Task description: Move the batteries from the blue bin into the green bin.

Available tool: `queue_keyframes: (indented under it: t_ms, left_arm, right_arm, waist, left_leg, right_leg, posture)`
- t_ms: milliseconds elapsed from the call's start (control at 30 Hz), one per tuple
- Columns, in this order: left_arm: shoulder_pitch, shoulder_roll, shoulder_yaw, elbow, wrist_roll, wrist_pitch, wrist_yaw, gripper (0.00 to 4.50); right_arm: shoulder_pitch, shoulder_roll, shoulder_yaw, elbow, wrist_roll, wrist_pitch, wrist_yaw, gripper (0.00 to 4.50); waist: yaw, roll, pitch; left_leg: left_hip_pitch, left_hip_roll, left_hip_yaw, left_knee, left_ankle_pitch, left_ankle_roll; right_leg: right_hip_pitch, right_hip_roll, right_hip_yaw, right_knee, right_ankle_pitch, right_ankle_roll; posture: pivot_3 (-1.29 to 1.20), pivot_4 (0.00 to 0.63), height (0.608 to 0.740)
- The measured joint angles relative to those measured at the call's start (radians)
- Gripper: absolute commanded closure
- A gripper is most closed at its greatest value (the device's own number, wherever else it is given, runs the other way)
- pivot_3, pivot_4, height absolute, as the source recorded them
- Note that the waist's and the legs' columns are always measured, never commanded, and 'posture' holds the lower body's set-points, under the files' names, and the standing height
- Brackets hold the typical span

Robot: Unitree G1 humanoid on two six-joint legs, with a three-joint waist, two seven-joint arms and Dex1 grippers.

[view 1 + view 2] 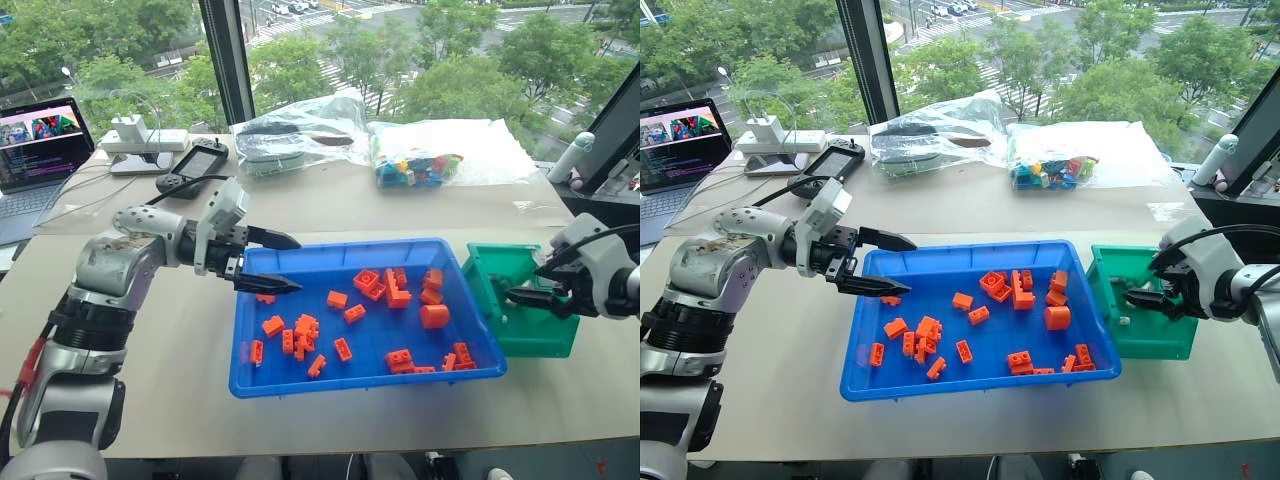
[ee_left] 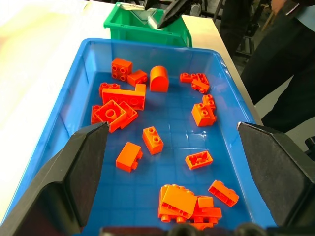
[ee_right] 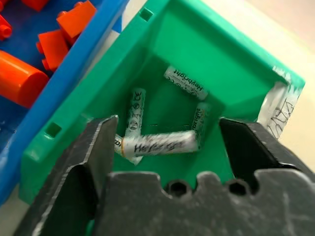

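Right gripper (image 3: pixel 162 142): released, above green bin (image 1: pixel 545 335), batteries (image 3: pixel 160 143) inside.
Left gripper (image 1: pixel 285 262): released, over blue bin (image 1: pixel 300 380) left rim.

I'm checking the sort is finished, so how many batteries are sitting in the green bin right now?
5 batteries, all in the green bin: one at the back, one upright on the blue-bin side, one on the opposite side, one blurred in front, one partly under it. More may be hidden beneath.
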Motion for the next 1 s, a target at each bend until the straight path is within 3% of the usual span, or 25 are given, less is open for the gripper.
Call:
queue_keyframes:
  t_ms: [267, 433, 500, 700, 867, 1000]
  left_arm:
    - [0.029, -0.027, 0.044, -0.045, -0.020, 0.026, 0.115, 0.00]
    - [0.020, -0.057, 0.113, -0.046, -0.037, 0.049, 0.236, 0.00]
    - [0.001, -0.066, 0.124, -0.019, 0.001, 0.012, 0.304, 0.00]
    - [0.041, -0.055, 0.195, 0.052, 0.082, -0.098, 0.436, 0.00]
    - [0.198, -0.073, 0.272, 0.041, 0.093, -0.112, 0.550, 0.00]
    - [0.280, -0.119, 0.294, 0.037, 0.089, -0.111, 0.609, 0.00]
  right_arm:
    - [-0.040, -0.033, -0.094, -0.024, 0.060, 0.009, 0.006, 0.10]
    - [-0.069, 0.068, -0.250, -0.089, 0.136, 0.007, -0.043, 0.10]
    - [-0.062, 0.155, -0.321, -0.140, 0.172, 0.043, -0.096, 0.10]
    - [0.076, 0.257, -0.450, -0.219, 0.230, 0.035, -0.128, 0.10]
    - [0.198, 0.315, -0.484, -0.210, 0.222, -0.092, -0.129, 0.10]
    - [0.206, 0.358, -0.458, -0.159, 0.212, -0.189, -0.155, 0.10]
  waist:
    - [0.010, 0.000, 0.000]
    - [0.012, 0.000, 0.000]
    - [0.013, 0.000, 0.000]
    - [0.013, 0.000, 0.000]
    - [0.010, 0.000, 0.000]
    - [0.011, 0.000, 0.000]
  left_leg:
    - [0.000, 0.000, 0.000, 0.000, 0.000, 0.000]
    - [0.000, 0.000, -0.001, 0.001, 0.000, 0.000]
    - [0.000, -0.001, -0.001, 0.001, 0.000, 0.000]
    - [0.000, -0.001, -0.001, 0.000, 0.000, 0.000]
    - [0.001, 0.000, -0.001, 0.000, 0.000, 0.000]
    - [0.001, 0.000, -0.001, 0.000, 0.000, 0.000]
  right_leg:
    - [0.000, -0.001, 0.000, 0.000, 0.000, 0.000]
    - [0.001, -0.001, 0.000, 0.000, 0.000, 0.000]
    - [0.001, -0.001, 0.000, 0.000, 0.000, 0.000]
    - [0.001, -0.001, 0.000, 0.001, 0.000, 0.000]
    - [0.001, -0.001, 0.000, 0.001, 0.000, 0.000]
    - [0.001, -0.001, 0.000, 0.000, 0.000, 0.000]
  posture:
    - [0.00, 0.150, 0.740]
    - [0.00, 0.150, 0.740]
    - [0.00, 0.150, 0.740]
    - [0.00, 0.150, 0.740]
    - [0.00, 0.150, 0.740]
    - [0.00, 0.150, 0.740]
